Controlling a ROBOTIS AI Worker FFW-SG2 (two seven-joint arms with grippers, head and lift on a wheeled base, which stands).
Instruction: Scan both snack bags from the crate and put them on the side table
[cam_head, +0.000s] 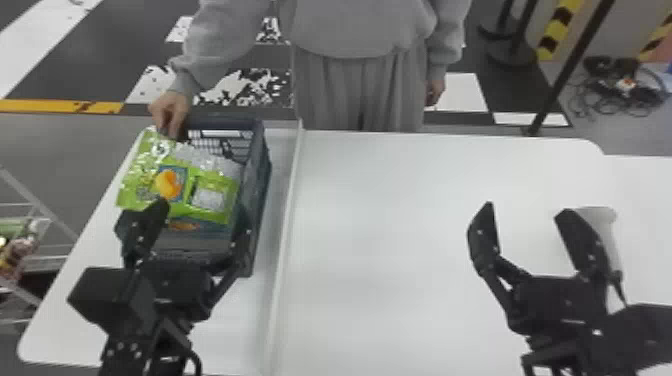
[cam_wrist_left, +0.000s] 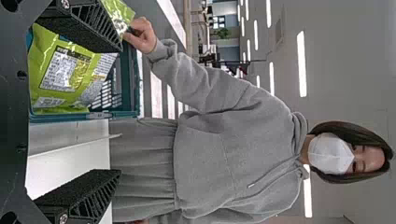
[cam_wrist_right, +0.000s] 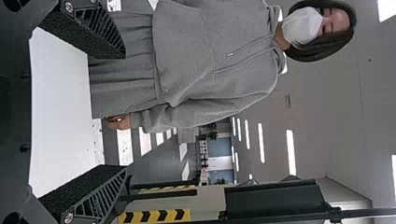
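Two green snack bags lie in the dark crate at the table's left: one with an orange picture, its upper corner at a person's hand, and one with a pale label. My left gripper is open over the crate's near part. In the left wrist view, the left gripper has one finger in front of the bags; the labelled bag leans inside the crate, and the hand holds the other bag. My right gripper stands open above the table's right part; the right wrist view shows the right gripper with nothing between its fingers.
A white table spans the front, with a raised ridge right of the crate. Behind the right gripper stands a white device with a dark cable. A person stands at the far edge. A rack with packages is at far left.
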